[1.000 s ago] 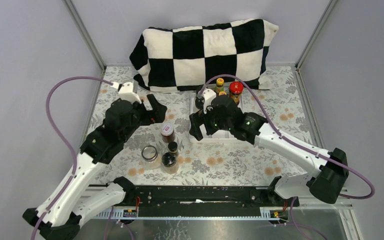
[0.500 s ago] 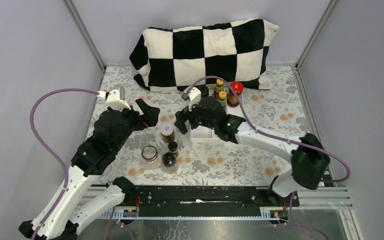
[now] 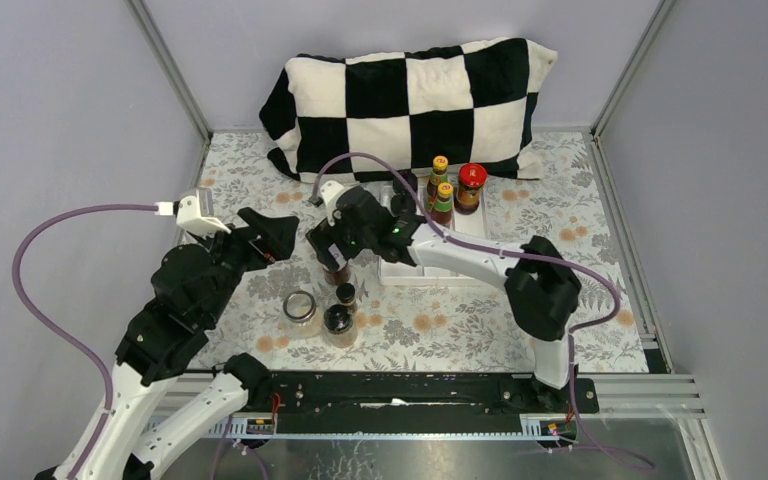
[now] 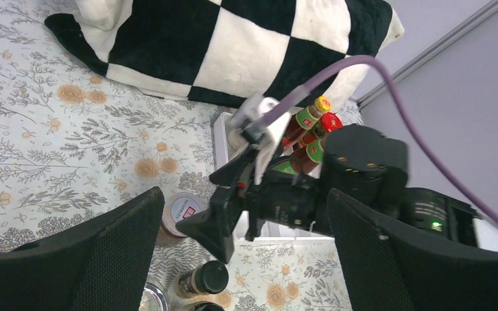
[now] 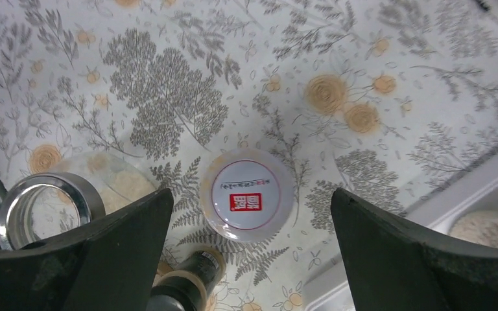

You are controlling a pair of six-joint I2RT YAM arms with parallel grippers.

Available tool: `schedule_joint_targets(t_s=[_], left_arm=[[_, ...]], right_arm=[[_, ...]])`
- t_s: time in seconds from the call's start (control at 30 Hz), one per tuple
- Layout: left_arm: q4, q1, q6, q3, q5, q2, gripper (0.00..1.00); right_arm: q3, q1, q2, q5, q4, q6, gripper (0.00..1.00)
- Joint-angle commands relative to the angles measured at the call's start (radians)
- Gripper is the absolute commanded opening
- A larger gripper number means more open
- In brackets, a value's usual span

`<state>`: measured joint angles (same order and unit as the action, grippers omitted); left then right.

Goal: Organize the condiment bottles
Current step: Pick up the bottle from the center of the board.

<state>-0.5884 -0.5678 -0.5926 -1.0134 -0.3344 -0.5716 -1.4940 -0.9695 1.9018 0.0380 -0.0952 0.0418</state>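
- Top view: the left gripper [image 3: 268, 235] hung with its jaws spread, grasping nothing, to the left of the bottles. The right gripper [image 3: 332, 245], just as wide and empty, hovered over the white-lidded jar [image 3: 337, 266], which stood on the floral cloth [image 3: 560, 220] just left of the white tray [image 3: 415, 272]. Two yellow-capped bottles [image 3: 444, 197] and the red-lidded jar [image 3: 471, 187] stood at the tray's far end. The clear glass jar [image 3: 300, 306] and two black-capped spice jars [image 3: 340, 318] stood nearer the arms.
- Left wrist view: its released fingers [image 4: 104, 259] framed the right gripper above the white lid, with the checkered pillow [image 4: 233, 45] behind.
- Right wrist view: the open fingers flanked the white lid from above, clear of it on both sides. The glass jar sat at left and a black cap below.
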Motion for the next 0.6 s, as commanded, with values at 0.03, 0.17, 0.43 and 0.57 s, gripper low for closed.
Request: schedule_joint_targets(t_s=[0.03,0.17,0.43,0.57], left_arm=[[-0.016,0.001,-0.011,-0.010,-0.022,0.026,0.99],[-0.022,0.001,-0.012,-0.006,-0.019,0.036,0.99],[-0.031,0.001,0.002,-0.017,-0.021,0.041,0.99],[-0.031,0.001,0.002,-0.013,-0.023,0.044,0.99]], right_arm=[[-0.134,-0.042,0.096,-0.011,-0.129,-0.028,0.99],[-0.179,-0.047,0.149,-0.033,-0.162,-0.025,0.99],[-0.195,-0.047,0.197,-0.133,-0.164,0.006,0.95],[-0.206,-0.047,0.219,-0.136,-0.161,0.012,0.90]])
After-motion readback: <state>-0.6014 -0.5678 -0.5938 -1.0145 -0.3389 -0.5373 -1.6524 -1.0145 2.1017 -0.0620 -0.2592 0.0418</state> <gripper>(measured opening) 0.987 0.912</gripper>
